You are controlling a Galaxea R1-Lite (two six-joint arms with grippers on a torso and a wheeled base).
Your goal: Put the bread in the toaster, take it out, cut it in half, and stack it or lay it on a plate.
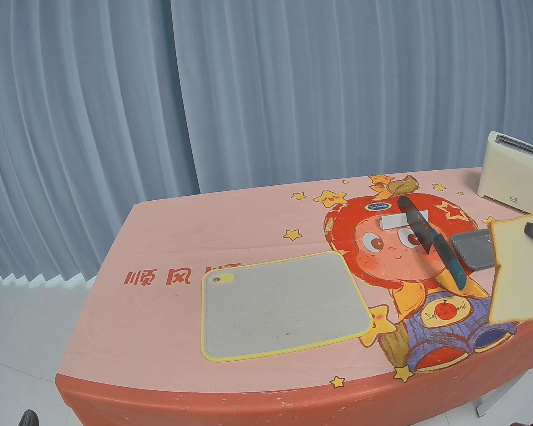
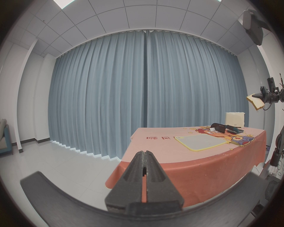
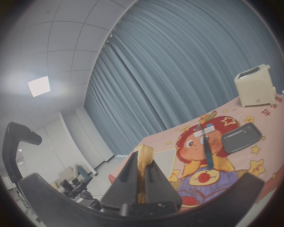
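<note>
Right hand (image 3: 143, 165): clamped on one edge of the slice of bread (image 1: 521, 272), and held up in the air over the right end of the bench (image 1: 165, 322).
Bread: a pale slice with a brown crust, hanging from the right hand with its flat face towards the head camera. It is lifted clear of the bench top, nearer than the toaster (image 1: 515, 172) and just right of the dark tray (image 1: 472, 250) as the head view shows it.
Left hand (image 2: 144, 165): fingers pressed together with nothing between them. It is held low, off the left side of the bench and well apart from everything on it.
Toaster: cream-coloured, standing upright at the far right corner of the bench with its slot facing up.
Dark tray: a grey rectangular tray lying flat on the right part of the bench, nearer than the toaster.
Knife (image 1: 433, 240): dark blade and teal handle, lying flat just left of the tray. The blade points to the far side and the handle to the near side.
White strip (image 1: 404, 219): a small flat piece at the far part of the blade; I cannot tell whether the blade rests on it.
Cutting board (image 1: 280, 305): grey with a yellow rim, lying flat at the middle of the bench towards the near edge, well left of the knife.
Bench: covered with a pink cloth with a cartoon figure printed on its right half and an orange skirt along the near edge.
Curtain (image 1: 252, 80): blue-grey folds hanging behind the far side of the bench.
</note>
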